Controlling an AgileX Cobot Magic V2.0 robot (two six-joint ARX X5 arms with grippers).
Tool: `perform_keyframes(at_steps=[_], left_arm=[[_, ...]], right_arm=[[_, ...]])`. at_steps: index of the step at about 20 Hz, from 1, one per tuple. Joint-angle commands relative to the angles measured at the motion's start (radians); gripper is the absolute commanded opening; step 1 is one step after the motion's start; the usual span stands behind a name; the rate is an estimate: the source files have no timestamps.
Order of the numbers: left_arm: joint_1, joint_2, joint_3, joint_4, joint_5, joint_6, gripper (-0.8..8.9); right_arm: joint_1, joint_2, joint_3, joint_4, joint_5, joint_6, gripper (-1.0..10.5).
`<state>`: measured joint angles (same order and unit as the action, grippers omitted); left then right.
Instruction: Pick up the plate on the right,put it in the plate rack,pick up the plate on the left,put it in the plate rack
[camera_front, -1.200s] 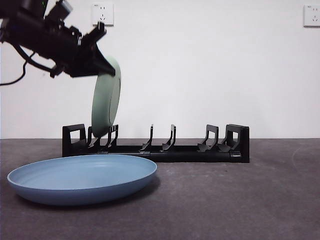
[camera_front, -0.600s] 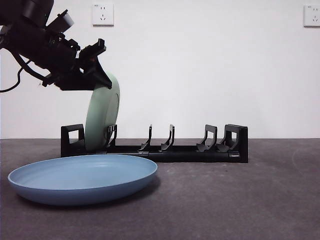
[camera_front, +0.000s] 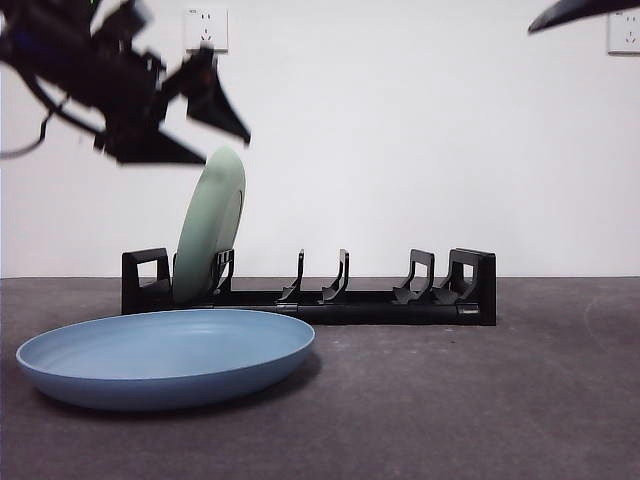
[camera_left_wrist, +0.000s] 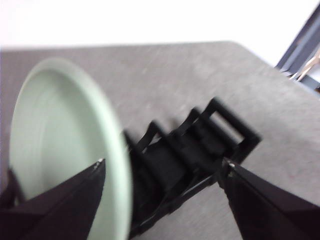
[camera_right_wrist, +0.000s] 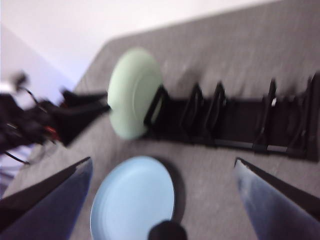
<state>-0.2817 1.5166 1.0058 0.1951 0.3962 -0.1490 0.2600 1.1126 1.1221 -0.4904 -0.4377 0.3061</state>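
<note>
With its jaws standing spread and nothing between them, the left gripper (camera_front: 200, 125) is hovering just above the top rim of the green plate (camera_front: 210, 225), apart from it. That plate is standing on edge, tilted a little, in the end slot of the plate rack (camera_front: 310, 290), between the blocky end and the first pair of prongs; the left wrist view shows the same plate (camera_left_wrist: 60, 150) seated against the rack (camera_left_wrist: 200, 145). Judging by this, one plate is already racked, so about half of the job looks done.

The right gripper (camera_right_wrist: 162, 200) is hanging high over the table with its jaws wide apart and empty, showing in the front view only as a dark tip at a top corner. Below it the blue plate (camera_right_wrist: 134, 197) is lying flat on the dark table (camera_front: 480, 400), in front of the rack and apart from it. That blue plate (camera_front: 165, 355) is still waiting to be picked up and slotted, and several pairs of prongs are standing free for it.
</note>
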Motion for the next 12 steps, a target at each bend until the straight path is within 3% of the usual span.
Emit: perform_keyframes(at_steps=[1, 8, 12], left_arm=[[-0.022, -0.078, 0.004, -0.034, 0.002, 0.074, 3.84], [-0.07, -0.282, 0.065, -0.333, -0.016, 0.209, 3.77], [-0.11, -0.415, 0.083, -0.56, -0.108, 0.305, 3.77]], right_arm=[[0.027, 0.039, 0.003, -0.015, -0.002, -0.018, 4.7], [0.119, 0.196, 0.003, -0.051, -0.001, -0.044, 4.7], [0.196, 0.384, 0.003, -0.109, -0.002, -0.086, 4.7]])
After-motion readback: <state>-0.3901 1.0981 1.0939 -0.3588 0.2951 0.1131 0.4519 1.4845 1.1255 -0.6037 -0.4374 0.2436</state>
